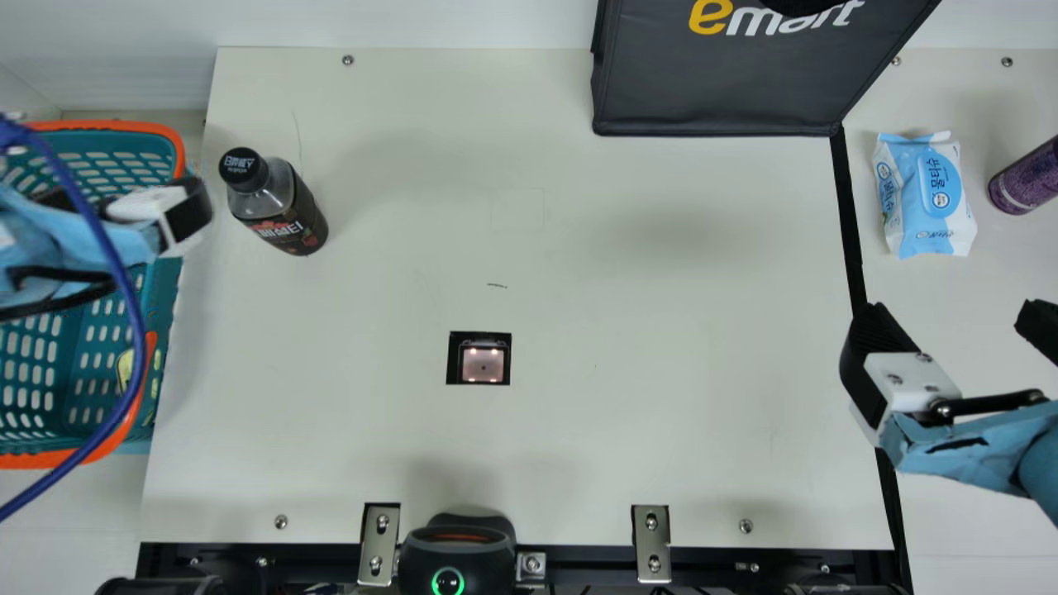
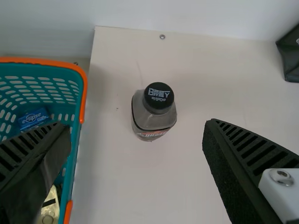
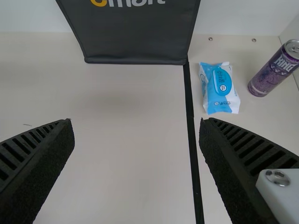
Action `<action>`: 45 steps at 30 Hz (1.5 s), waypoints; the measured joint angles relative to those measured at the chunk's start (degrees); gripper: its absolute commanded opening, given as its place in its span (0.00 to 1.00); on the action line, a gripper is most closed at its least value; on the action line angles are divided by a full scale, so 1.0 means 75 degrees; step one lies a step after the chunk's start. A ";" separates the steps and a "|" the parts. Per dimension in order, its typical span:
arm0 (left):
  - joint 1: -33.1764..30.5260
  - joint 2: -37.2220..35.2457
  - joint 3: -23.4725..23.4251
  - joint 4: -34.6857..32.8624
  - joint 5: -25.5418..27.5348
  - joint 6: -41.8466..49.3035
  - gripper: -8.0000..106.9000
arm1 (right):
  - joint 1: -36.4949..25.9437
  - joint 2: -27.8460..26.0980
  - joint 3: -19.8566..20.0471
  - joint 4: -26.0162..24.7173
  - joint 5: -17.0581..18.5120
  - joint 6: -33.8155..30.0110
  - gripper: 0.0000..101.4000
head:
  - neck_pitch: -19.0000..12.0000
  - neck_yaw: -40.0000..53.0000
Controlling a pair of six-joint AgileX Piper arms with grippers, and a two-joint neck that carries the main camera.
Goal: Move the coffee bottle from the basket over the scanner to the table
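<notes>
1. The coffee bottle stands upright at the table's far left, right of the basket and apart from it; the left wrist view shows mostly cap and shoulder, with the label cut short by the angle, while the main view brings out much more of that label
2. The left gripper hangs at the basket's right rim; it is blurred in the main view, but the left wrist view shows its fingers spread wide
3. The basket's left side is cut off, and the arm and a blue cable cover parts of it; inside, the left wrist view gives a blue packet, and a yellowish item is partly hidden
4. The scanner lies around the table's middle, its window lit
5. A black device with a green ring is cropped at the near edge
6. The black bag at the far right is cropped at its top
7. The right gripper is over the right side, fingers wide
8. Beyond it lies a wipes packet; the purple can beside it loses its top in the main view, while the right wrist view includes it
</notes>
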State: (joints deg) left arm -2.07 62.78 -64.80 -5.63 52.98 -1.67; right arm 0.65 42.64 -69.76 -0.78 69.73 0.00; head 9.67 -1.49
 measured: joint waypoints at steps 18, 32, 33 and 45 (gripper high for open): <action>-0.1291 0.1460 0.0461 0.1293 -0.1551 -0.1556 0.85 | 0.0000 0.0000 0.0000 0.0000 0.0001 0.0000 0.94 | 0.0000 0.0000; -0.1294 0.2274 0.1054 0.2176 -0.3005 -0.2579 0.85 | 0.0000 0.0000 0.0000 0.0000 0.0001 0.0000 0.94 | 0.0000 0.0000; -0.1281 0.2317 0.1090 0.2231 -0.3102 -0.2662 0.85 | 0.0000 0.0000 0.0000 0.0000 0.0001 0.0000 0.94 | 0.0000 0.0000; -0.1235 0.2537 0.1294 0.2683 -0.3819 -0.3249 0.45 | 0.0000 0.0000 0.0000 0.0000 0.0001 0.0000 0.94 | 0.0000 0.0000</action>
State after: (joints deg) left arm -11.33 81.81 -55.09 14.50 24.34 -26.03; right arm 0.65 42.64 -69.76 -0.78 69.74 0.00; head 9.67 -1.49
